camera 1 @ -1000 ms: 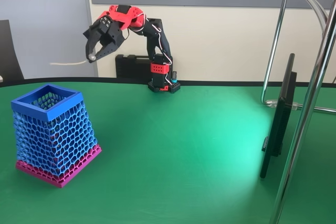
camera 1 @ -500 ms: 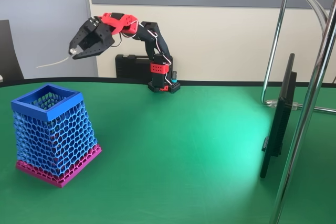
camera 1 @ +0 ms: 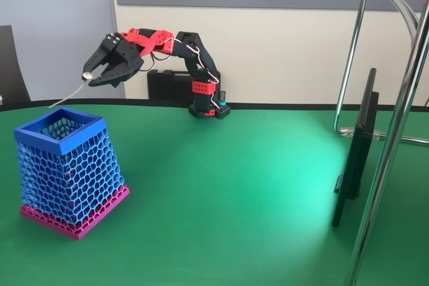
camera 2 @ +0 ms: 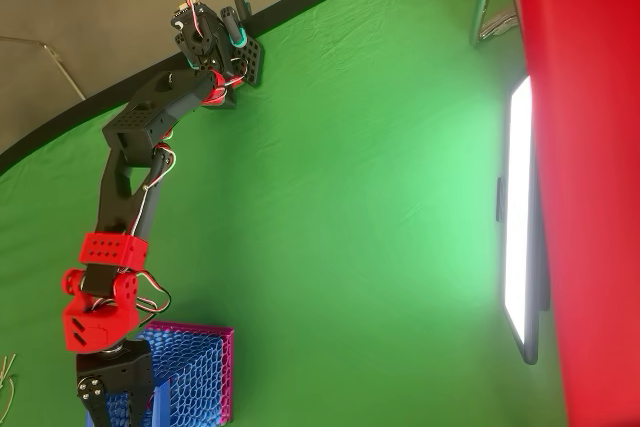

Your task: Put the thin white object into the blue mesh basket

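Note:
The blue mesh basket [camera 1: 67, 165] stands on the green table at the left in the fixed view, blue rim on top and magenta base below. Above its back edge hangs my black and red gripper [camera 1: 91, 77], shut on the thin white object [camera 1: 67, 95] at its knob end. The stick slopes down and left, and its free tip ends just over the basket's far left rim. Seen from overhead, the gripper body [camera 2: 115, 385] sits at the bottom edge over the left side of the basket [camera 2: 195, 372]; its fingertips are cut off there.
A black flat screen [camera 1: 355, 155] stands edge-on at the right, between chrome stand tubes [camera 1: 395, 132]. Behind the arm's base [camera 1: 208, 104] a black case [camera 1: 167, 84] lies against the wall. Open green table stretches between basket and screen.
The arm has stretched out to the left and dipped lower. The stick went with it, tilting from nearly level to sloping down, its tip now close above the basket's rim.

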Available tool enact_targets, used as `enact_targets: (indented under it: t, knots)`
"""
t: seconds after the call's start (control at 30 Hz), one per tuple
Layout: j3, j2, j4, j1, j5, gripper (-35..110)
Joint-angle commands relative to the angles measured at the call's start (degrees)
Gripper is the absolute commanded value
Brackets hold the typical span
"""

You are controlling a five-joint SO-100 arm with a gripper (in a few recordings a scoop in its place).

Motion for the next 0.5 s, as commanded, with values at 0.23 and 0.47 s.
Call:
enact_targets:
  t: [0.23, 0.47]
  knots:
    - [-1.58, 2.72, 6.24, -0.09, 10.72, 10]
    - [0.97, 5.1, 10.46, 2.9, 14.5, 19]
